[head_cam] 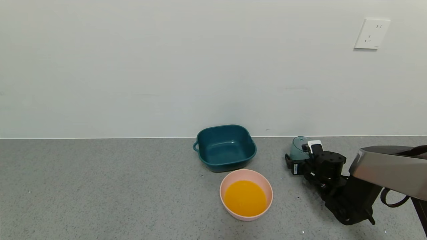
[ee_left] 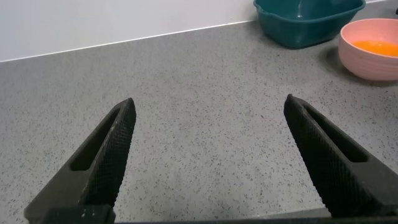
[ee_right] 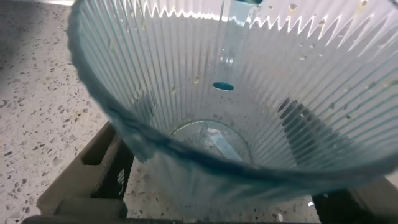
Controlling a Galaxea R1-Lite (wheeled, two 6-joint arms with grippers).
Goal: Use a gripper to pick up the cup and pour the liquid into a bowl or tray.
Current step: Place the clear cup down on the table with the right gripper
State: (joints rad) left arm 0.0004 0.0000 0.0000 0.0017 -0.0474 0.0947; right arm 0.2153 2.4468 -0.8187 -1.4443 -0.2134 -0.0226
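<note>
The cup [head_cam: 298, 146] stands upright near the wall at the right of the counter, and no liquid shows in it. My right gripper [head_cam: 299, 157] is shut on the cup from the near side. In the right wrist view the ribbed cup [ee_right: 236, 74] fills the frame, with the gripper [ee_right: 202, 140] around it and one finger [ee_right: 93, 165] against its side. The orange liquid [head_cam: 245, 197] lies in the pink bowl [head_cam: 230, 180] at the middle front. My left gripper [ee_left: 208, 109] is open and empty over bare counter; the bowl [ee_left: 367, 62] lies far off in that view.
A dark teal square basin [head_cam: 225, 147], empty, stands just behind the pink bowl, near the wall; it also shows in the left wrist view [ee_left: 308, 18]. The grey speckled counter [head_cam: 100, 186] runs wide to the left. A wall socket [head_cam: 371, 33] is at the upper right.
</note>
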